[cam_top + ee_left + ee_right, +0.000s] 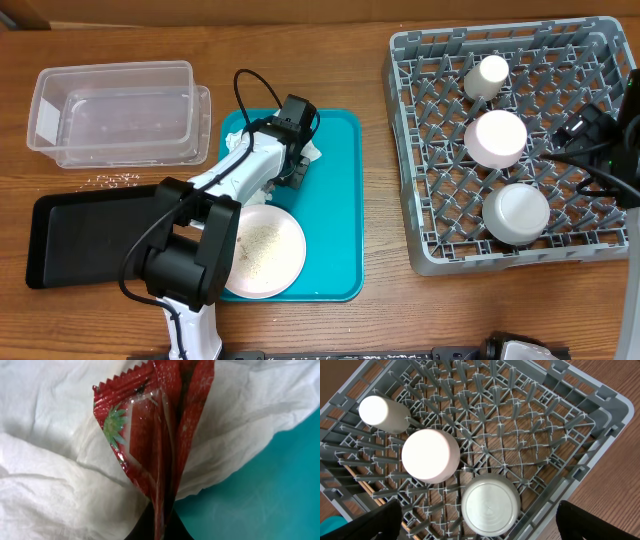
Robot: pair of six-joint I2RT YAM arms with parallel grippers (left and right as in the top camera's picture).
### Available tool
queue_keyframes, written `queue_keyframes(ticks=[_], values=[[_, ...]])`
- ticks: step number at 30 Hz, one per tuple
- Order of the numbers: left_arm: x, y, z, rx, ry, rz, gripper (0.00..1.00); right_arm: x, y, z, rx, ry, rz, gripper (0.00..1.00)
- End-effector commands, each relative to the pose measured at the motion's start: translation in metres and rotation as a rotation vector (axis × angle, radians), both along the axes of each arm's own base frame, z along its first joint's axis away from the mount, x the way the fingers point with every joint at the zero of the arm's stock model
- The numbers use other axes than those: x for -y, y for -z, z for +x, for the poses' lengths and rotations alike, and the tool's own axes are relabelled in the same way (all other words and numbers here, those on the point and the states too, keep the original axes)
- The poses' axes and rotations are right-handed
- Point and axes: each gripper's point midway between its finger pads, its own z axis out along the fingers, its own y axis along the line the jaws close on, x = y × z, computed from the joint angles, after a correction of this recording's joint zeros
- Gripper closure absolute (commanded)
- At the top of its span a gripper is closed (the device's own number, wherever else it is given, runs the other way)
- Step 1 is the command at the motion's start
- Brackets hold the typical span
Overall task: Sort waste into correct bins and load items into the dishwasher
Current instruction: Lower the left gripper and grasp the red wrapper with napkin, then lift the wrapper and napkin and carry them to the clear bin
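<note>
Pinching the red foil packet (150, 450) by its lower end, the left hand (159, 530) is clenched on the foil. The packet lies against the crumpled napkin (55, 490) at the far end of the teal tray (335, 200).

Step in hand (judgement): lift the packet clear of the napkin and carry it to a bin.
- Raise it straight up first, since the thin, creased foil may drag a paper fold along.
- Check that the napkin drops away before moving sideways.
- Cross low over the tray rim toward the clear tub (120, 110) or the black tray (90, 235). Which bin takes foil cannot be read from these views.
- Let go only when well inside the bin walls, because light foil may flutter.

Right hand (485, 521): fingers spread wide and holding nothing, above the dish rack (397, 120). The cup (487, 75), pink bowl (497, 137) and grey bowl (516, 212) sit there upside down.

Hard to make out:
- The left fingertips are cut off at the bottom of the wrist view, so I cannot tell whether paper is caught in the pinch.
- Overhead, the arm covers the packet, most of the napkin and part of the plate (297, 245) with its crumbs (262, 250).
- The tub's contents are unclear through its walls.
</note>
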Motion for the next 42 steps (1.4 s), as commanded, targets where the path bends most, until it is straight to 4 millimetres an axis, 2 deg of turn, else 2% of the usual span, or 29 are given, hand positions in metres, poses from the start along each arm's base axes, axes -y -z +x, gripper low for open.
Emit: queue_keyframes(ticks=[1, 7, 17, 26, 33, 36, 42], values=[[0.0, 0.007, -0.005, -0.047, -0.047, -0.013, 0.96, 0.002, -0.007, 0.002, 0.021, 0.006, -0.006, 0.0], [0.005, -0.03, 0.006, -0.034, -0.083, -0.025, 0.96, 0.002, -0.007, 0.003, 0.022, 0.006, -0.006, 0.0], [0.018, -0.132, 0.041, 0.131, -0.148, -0.117, 0.96, 0.002, -0.007, 0.003, 0.02, 0.006, -0.006, 0.0], [0.018, -0.198, 0.046, 0.277, -0.154, -0.191, 0.96, 0.002, -0.006, 0.003, 0.02, 0.006, -0.006, 0.0], [-0.005, -0.234, 0.045, 0.364, -0.198, -0.222, 0.96, 0.002, -0.006, 0.003, 0.02, 0.006, -0.006, 0.0], [-0.022, -0.248, 0.051, 0.415, -0.236, -0.229, 0.96, 0.002, -0.006, 0.003, 0.02, 0.006, -0.006, 0.0], [-0.072, -0.27, 0.074, 0.537, -0.38, -0.261, 0.96, 0.002, -0.006, 0.003, 0.02, 0.006, -0.006, 0.0]])
